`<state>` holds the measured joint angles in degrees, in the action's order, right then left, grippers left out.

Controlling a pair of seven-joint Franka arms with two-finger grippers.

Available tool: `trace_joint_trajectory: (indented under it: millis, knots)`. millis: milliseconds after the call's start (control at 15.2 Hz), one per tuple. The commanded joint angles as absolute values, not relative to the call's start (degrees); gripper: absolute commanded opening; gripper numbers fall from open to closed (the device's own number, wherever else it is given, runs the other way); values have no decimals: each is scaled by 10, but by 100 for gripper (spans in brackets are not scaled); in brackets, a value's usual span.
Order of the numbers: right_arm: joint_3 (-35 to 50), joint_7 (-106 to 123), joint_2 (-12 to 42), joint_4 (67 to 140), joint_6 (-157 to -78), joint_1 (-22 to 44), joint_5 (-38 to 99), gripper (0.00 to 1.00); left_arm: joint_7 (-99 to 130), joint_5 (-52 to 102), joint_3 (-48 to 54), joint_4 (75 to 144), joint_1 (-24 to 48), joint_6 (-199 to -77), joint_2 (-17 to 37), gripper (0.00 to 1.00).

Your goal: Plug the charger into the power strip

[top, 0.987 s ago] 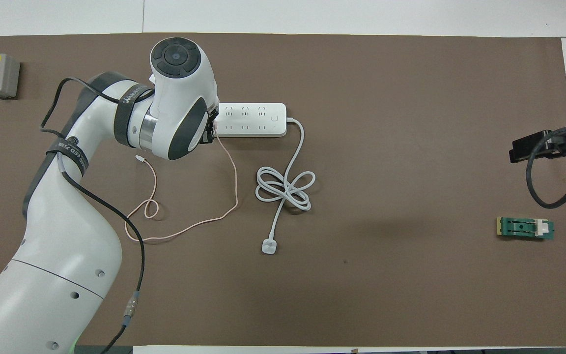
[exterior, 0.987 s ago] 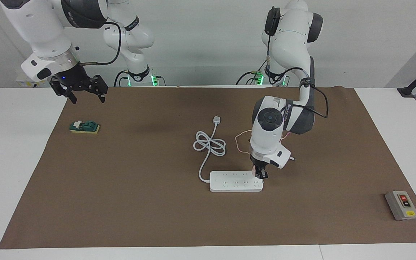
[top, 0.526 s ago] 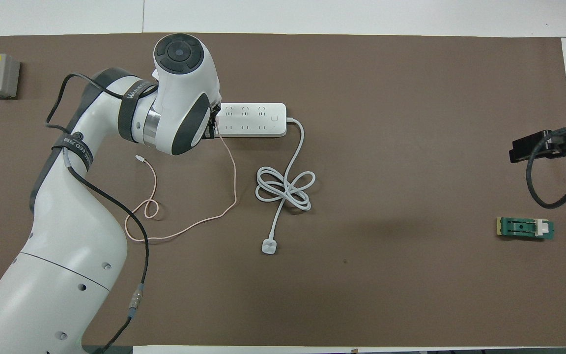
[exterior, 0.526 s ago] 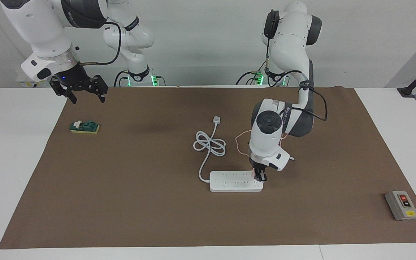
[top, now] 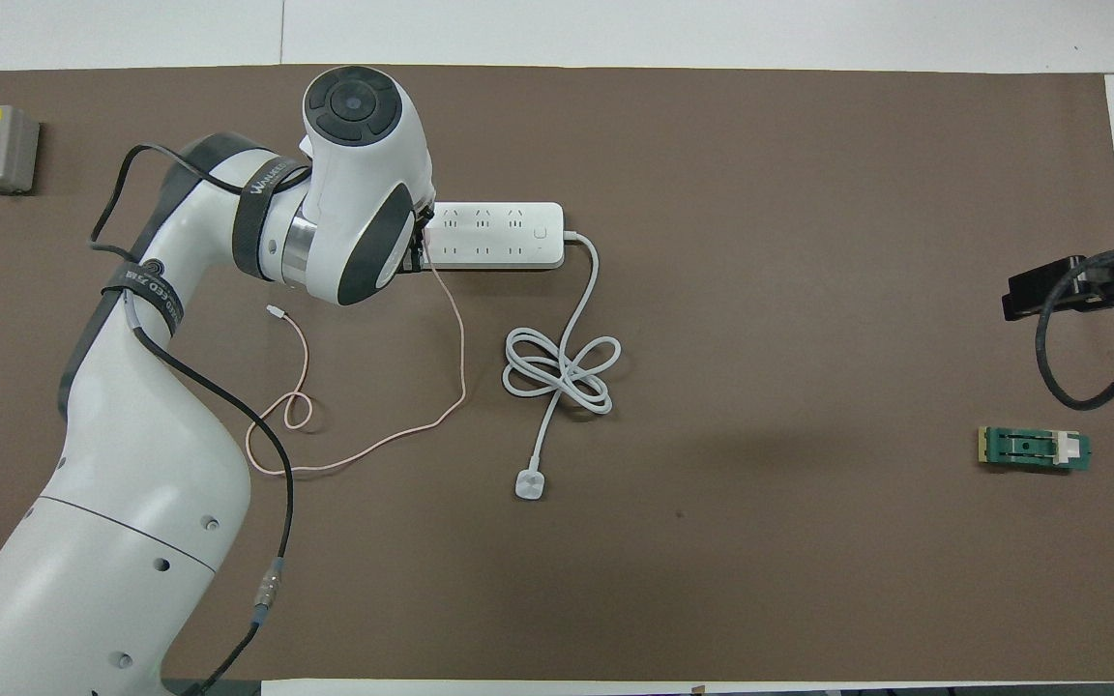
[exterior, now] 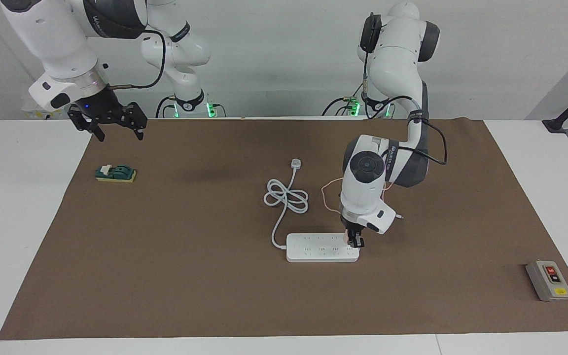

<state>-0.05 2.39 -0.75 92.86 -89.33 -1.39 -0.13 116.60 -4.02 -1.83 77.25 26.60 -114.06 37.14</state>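
Pink and small, the charger (exterior: pixel 347 237) sits pinched in the left claw (exterior: pixel 355 241), right at the end of the power strip (exterior: pixel 321 248) that lies toward the left arm's end of the worktop (exterior: pixel 520 162). The claw points straight down onto that end of the strip, and the charger is pressed against the strip's top face; whether its prongs are in a socket cannot be told. Its thin pink cable (top: pixel 364 447) trails from the claw back toward the robots and loops on the brown mat (top: pixel 760 580). The strip's thick white cord (top: pixel 562 372) coils nearer to the robots, ending in a white plug (top: pixel 528 484). The right claw (exterior: pixel 116 127) waits with fingers spread, up in the air over the mat's edge, above a green block (exterior: pixel 115 173). A grey button box (exterior: pixel 549 280) lies well apart.
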Motion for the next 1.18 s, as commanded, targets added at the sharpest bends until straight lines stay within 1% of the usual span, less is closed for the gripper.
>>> trace_joint_trajectory:
  millis: [0,1118]
  knots:
    - [4,21,-17,938,-899,-23,9,100,1156,-48,-20,769,267,-1134,382,0]
    - [4,20,-18,938,-898,-24,9,100,1143,-48,-20,793,268,-1131,376,0]
